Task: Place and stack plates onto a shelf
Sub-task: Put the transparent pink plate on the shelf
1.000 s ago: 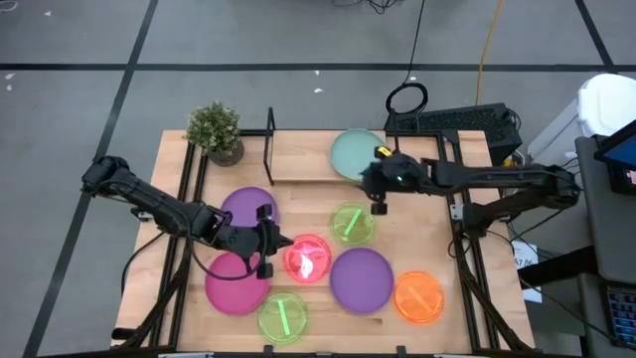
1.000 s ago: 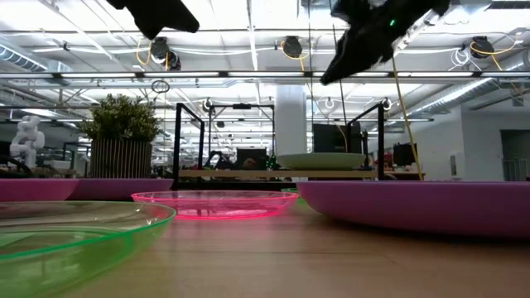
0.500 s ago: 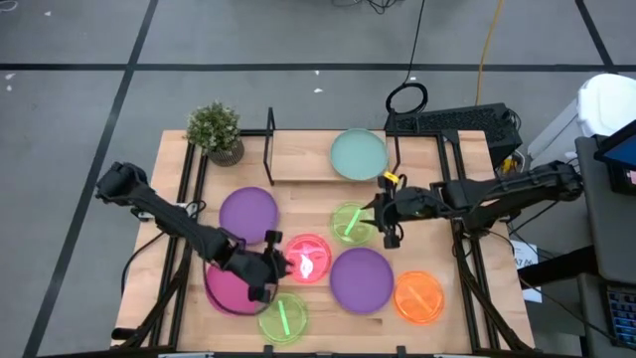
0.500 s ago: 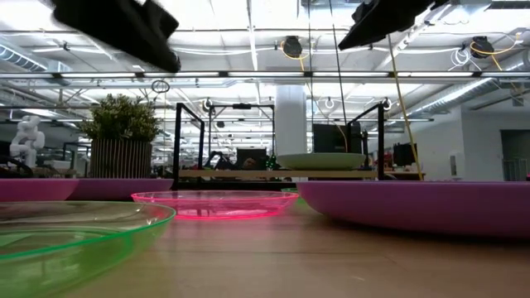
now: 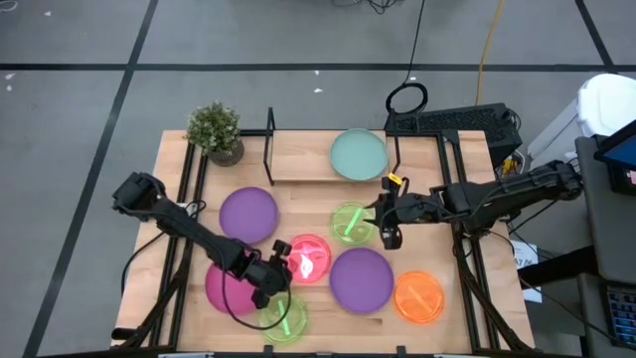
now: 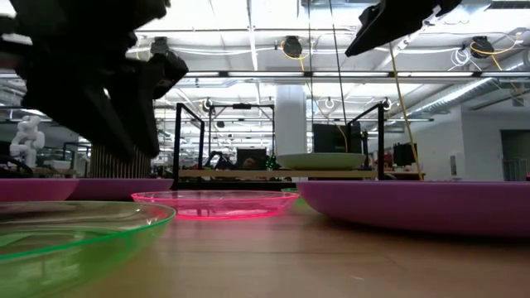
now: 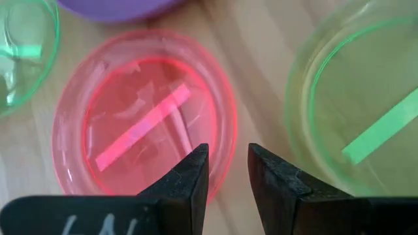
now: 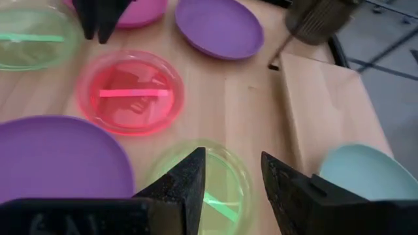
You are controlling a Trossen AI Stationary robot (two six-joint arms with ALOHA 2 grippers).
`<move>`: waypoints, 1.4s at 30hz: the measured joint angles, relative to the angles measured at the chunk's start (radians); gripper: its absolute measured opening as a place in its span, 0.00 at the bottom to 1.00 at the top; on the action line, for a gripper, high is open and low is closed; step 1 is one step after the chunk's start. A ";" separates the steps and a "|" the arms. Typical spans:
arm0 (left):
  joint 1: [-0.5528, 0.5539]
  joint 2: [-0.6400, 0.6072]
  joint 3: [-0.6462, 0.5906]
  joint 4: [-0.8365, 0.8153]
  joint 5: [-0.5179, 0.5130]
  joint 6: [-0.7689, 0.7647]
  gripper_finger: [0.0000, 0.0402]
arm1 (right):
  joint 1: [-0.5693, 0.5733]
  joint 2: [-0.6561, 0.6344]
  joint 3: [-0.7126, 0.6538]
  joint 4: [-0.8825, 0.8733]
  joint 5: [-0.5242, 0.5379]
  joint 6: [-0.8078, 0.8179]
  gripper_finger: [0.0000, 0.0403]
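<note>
The left gripper (image 5: pixel 275 278) hangs by the red-pink plate's (image 5: pixel 309 258) rim, jaws slightly parted and empty, apparently lining up a pinch. The right gripper (image 5: pixel 390 231) waits, jaws parted and empty, beside a lime-green plate (image 5: pixel 350 222).

The counter (image 5: pixel 298 159) is light wood. On it lie two purple plates (image 5: pixel 247 213), a magenta plate (image 5: pixel 224 286), two lime-green plates (image 5: pixel 352 223), a translucent red-pink plate (image 5: pixel 309 257) with a bright stripe, and an orange plate (image 5: pixel 418 296). The plate on the shelf (image 5: pixel 358 153) looks pale teal.
</note>
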 joint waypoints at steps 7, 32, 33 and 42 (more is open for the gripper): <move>0.037 0.011 0.000 -0.066 0.049 0.039 0.28 | -0.001 0.000 0.000 -0.039 0.056 0.022 0.32; 0.027 0.112 0.002 -0.084 -0.083 0.274 0.20 | 0.000 0.000 0.000 -0.055 0.051 0.022 0.32; 0.027 0.112 0.002 -0.085 -0.082 0.275 0.18 | 0.000 0.000 0.000 -0.055 0.051 0.021 0.32; 0.009 0.117 0.000 -0.063 -0.123 0.283 0.02 | 0.000 0.000 0.000 -0.054 0.048 0.022 0.32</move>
